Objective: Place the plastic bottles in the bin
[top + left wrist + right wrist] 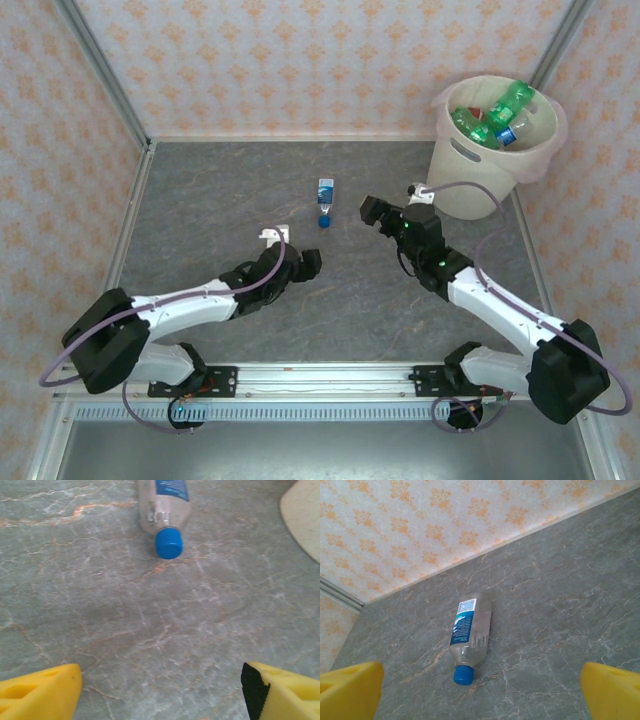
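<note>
Bin (470, 190) already holds several bottles (500, 115); one bottle (326, 200) left mid-table (200, 200) (blue cap (168, 543) toward near edge). Left claw (160, 680), right claw (480, 685) wide, empty.

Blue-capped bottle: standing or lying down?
Lying down: the bottle rests lengthwise on the table, blue cap toward the near edge, outside the bin.

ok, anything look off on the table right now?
One straggler: a blue-capped clear bottle lies on its side on the table, apart from the bin that holds the other bottles. Its cap is on and nothing looks spilled.
</note>
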Robot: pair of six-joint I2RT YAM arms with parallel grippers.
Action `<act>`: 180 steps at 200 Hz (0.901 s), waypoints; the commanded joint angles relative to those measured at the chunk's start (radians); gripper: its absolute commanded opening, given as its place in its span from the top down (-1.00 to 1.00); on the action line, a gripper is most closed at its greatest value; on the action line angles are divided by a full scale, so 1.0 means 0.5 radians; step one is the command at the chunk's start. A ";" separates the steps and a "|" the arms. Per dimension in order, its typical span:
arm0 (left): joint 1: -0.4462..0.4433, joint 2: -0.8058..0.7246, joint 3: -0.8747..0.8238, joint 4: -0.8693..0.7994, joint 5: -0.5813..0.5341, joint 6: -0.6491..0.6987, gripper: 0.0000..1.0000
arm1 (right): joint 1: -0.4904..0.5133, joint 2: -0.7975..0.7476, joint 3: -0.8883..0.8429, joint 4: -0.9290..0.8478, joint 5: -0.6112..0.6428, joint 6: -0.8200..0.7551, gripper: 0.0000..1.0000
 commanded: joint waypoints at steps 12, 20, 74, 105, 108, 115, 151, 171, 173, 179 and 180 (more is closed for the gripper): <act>0.099 0.185 0.144 0.090 0.146 0.041 -0.57 | 0.008 -0.040 -0.187 0.373 -0.051 0.015 -0.99; 0.107 0.249 0.199 0.091 0.157 0.056 -0.56 | 0.008 -0.037 -0.227 0.418 -0.056 0.009 -0.99; 0.227 0.792 0.695 -0.015 0.269 0.097 -0.32 | 0.009 -0.160 -0.473 0.614 -0.005 0.029 -0.99; 0.311 1.045 0.961 -0.123 0.281 0.099 -0.30 | 0.009 -0.174 -0.559 0.659 0.013 0.060 -0.99; 0.318 1.070 0.981 -0.133 0.280 0.100 -0.30 | 0.008 -0.170 -0.553 0.650 0.011 0.061 -0.99; 0.327 1.119 1.026 -0.142 0.286 0.106 -0.30 | 0.010 -0.159 -0.536 0.629 -0.001 0.067 -0.99; 0.350 1.355 1.206 -0.165 0.314 0.110 -0.23 | 0.010 -0.108 -0.506 0.600 -0.026 0.086 -0.99; 0.365 1.442 1.285 -0.201 0.320 0.124 -0.13 | 0.009 -0.117 -0.505 0.598 -0.025 0.087 -0.99; 0.367 1.450 1.290 -0.203 0.320 0.129 -0.11 | 0.010 -0.119 -0.505 0.596 -0.022 0.086 -0.99; 0.369 1.462 1.301 -0.210 0.320 0.136 -0.04 | 0.008 -0.122 -0.505 0.594 -0.016 0.086 -0.99; 0.370 1.464 1.303 -0.212 0.320 0.137 -0.03 | 0.008 -0.122 -0.505 0.593 -0.015 0.086 -0.99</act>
